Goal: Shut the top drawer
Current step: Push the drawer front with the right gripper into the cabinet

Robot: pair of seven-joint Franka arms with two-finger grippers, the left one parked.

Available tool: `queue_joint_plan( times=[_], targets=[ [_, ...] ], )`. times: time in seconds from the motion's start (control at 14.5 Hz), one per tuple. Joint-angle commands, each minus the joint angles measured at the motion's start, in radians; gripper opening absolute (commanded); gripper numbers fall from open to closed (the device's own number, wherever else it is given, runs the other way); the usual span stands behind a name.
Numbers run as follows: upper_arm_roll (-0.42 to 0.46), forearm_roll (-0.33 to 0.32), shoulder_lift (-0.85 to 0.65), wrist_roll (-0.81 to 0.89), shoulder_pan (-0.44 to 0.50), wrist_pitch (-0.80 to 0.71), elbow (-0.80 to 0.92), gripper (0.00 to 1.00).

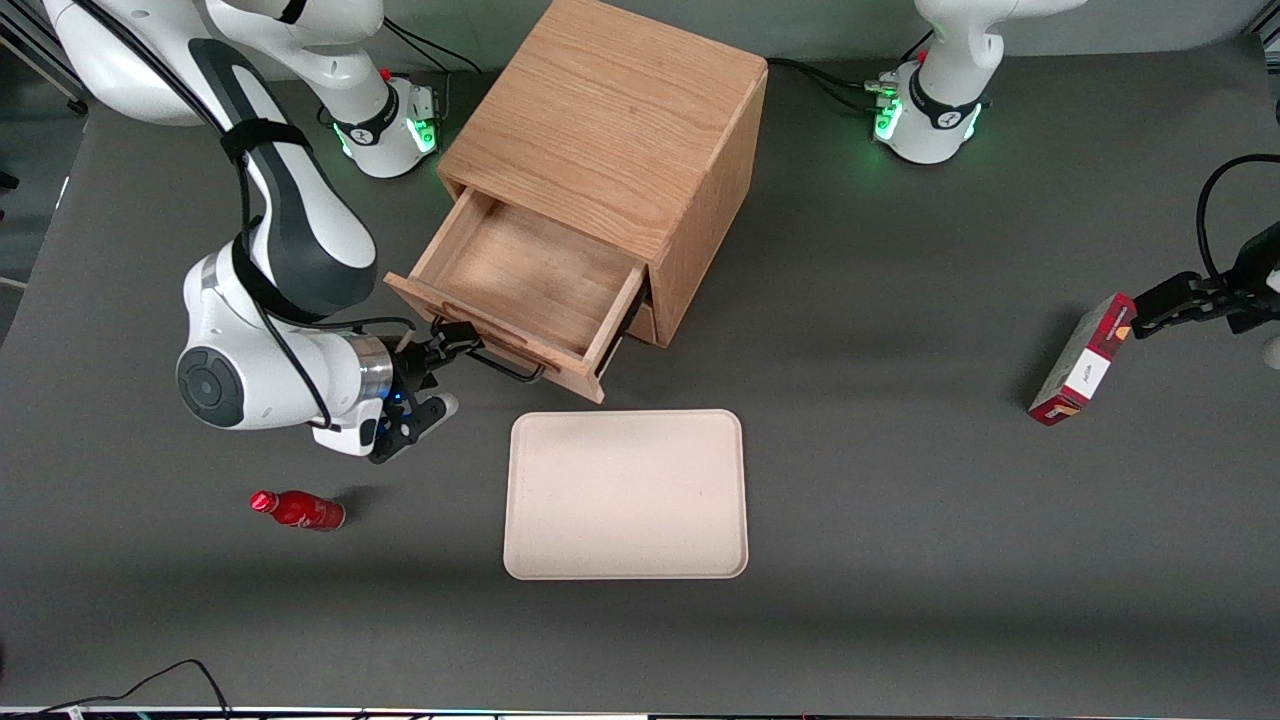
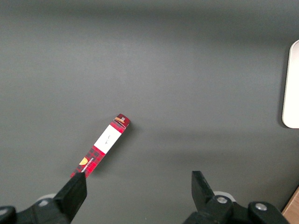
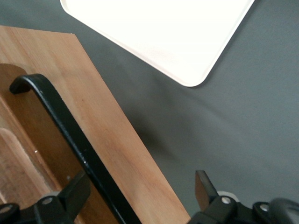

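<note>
At the top drawer (image 1: pixel 520 290) front, gripper (image 1: pixel 440 375) spread around handle (image 3: pixel 70 140)

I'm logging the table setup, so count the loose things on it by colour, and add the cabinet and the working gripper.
Red: 2, bottle and box
Cream: 1, tray
Oak: 1, cabinet, its top drawer pulled out
Black: 1, gripper, jaws open beside the drawer's handle
Total: 5
</note>
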Motion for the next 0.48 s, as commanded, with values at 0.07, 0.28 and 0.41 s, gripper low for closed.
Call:
queue_joint_plan(
  times=[0.07,0.28,0.41],
  targets=[
    [-0.001,0.065,-0.118,0.026,-0.004,0.066,-0.163,1.00],
    [0.005,0.069,-0.141,0.045,-0.002,0.078,-0.198,1.00],
    [0.011,0.100,-0.170,0.056,0.001,0.103,-0.237,1.00]
  ],
)
